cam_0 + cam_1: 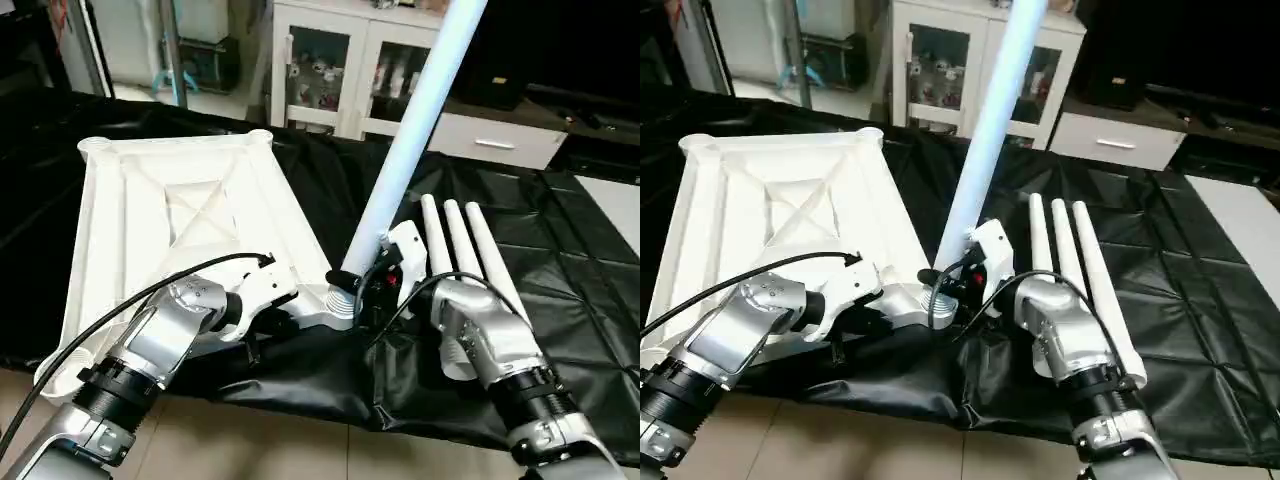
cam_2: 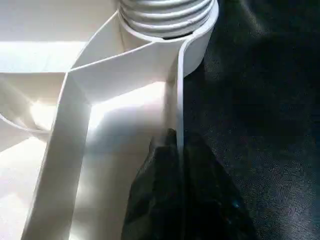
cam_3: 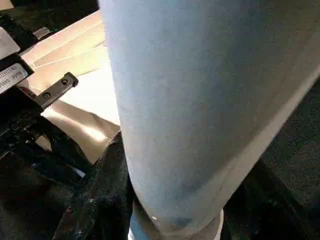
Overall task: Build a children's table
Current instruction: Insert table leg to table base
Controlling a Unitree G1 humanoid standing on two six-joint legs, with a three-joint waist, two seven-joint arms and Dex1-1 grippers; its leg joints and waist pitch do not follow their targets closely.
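Note:
The white tabletop (image 1: 180, 200) lies upside down on the black-covered worktable, its ribbed X-braced underside facing up. One long white leg (image 1: 410, 140) stands tilted in the near right corner socket (image 2: 167, 15), where its threaded end shows. My right gripper (image 1: 365, 275) is shut around this leg (image 3: 200, 100) just above the socket. My left gripper (image 1: 275, 300) is shut on the tabletop's near rim beside that corner, with its black fingers (image 2: 165, 200) pinching the thin wall. Three more legs (image 1: 460, 250) lie side by side on the cover, right of the socket.
The black cover (image 1: 560, 260) hangs over the worktable's near edge, with tan floor (image 1: 300, 440) below. A white cabinet with glass doors (image 1: 340, 70) and a low white drawer unit (image 1: 495, 140) stand behind the table. A black cable (image 1: 150, 290) loops over my left forearm.

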